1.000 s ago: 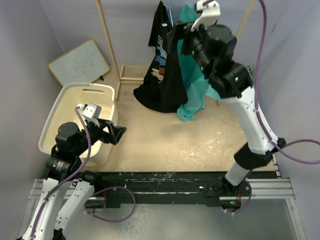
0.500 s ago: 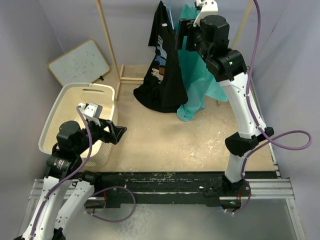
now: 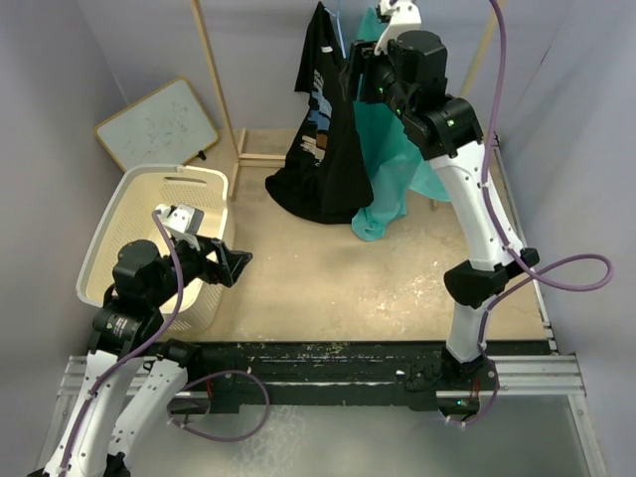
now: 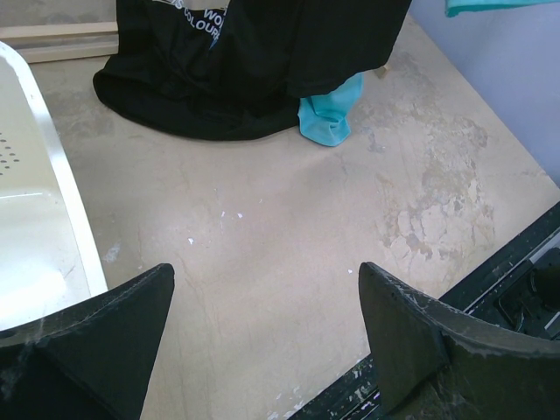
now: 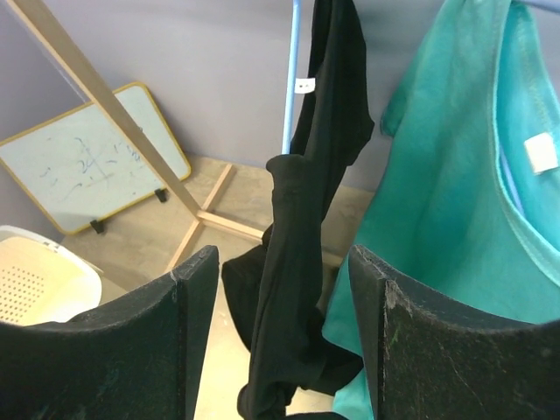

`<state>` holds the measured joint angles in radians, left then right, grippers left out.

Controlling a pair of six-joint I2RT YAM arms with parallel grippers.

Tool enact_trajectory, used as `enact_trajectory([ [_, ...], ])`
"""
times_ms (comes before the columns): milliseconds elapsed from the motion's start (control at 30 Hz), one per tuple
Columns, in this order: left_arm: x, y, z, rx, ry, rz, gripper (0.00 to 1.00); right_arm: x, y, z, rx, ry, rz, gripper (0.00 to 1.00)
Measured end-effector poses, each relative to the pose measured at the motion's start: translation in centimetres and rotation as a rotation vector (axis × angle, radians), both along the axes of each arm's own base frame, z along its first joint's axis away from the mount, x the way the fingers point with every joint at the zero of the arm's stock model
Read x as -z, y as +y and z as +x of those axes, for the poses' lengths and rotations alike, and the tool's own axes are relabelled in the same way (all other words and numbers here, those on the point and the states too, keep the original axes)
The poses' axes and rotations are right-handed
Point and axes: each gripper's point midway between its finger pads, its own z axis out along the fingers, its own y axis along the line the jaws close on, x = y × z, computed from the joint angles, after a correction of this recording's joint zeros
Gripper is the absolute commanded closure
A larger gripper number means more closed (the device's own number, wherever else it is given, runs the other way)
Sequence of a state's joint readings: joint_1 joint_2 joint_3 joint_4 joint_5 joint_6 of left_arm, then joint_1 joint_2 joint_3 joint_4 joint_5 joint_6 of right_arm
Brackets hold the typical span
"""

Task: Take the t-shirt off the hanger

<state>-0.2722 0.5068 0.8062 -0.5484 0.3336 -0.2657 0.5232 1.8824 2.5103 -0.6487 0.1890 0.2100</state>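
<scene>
On the rack (image 3: 215, 78), two t-shirts (image 3: 328, 149)

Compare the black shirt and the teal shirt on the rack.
The black shirt carries printed lettering; the teal shirt is plain, with a white label. The black shirt's hem spreads wide on the table, the teal shirt's only bunches there. The right gripper straddles the black shirt, jaws apart, not the teal one. Both hang side by side.

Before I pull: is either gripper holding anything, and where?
Nothing yet. The right gripper straddles a fold of the black t-shirt, jaws open; the left gripper hangs empty.
</scene>
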Motion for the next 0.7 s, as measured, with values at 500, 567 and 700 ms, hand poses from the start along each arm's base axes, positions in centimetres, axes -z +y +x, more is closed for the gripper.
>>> enact_trajectory([
  [500,0.0,0.0,0.0,-0.001,0.0,0.0,0.23,5.8,1.6,3.4,0.025,0.106,-0.048,1.0],
  [567,0.0,0.0,0.0,-0.002,0.0,0.0,0.24,5.5,1.3,3.3,0.035,0.099,-0.051,1.0],
  [700,0.0,0.0,0.0,-0.002,0.0,0.0,0.21,4.8,0.3,2.7,0.055,0.079,-0.07,1.0],
])
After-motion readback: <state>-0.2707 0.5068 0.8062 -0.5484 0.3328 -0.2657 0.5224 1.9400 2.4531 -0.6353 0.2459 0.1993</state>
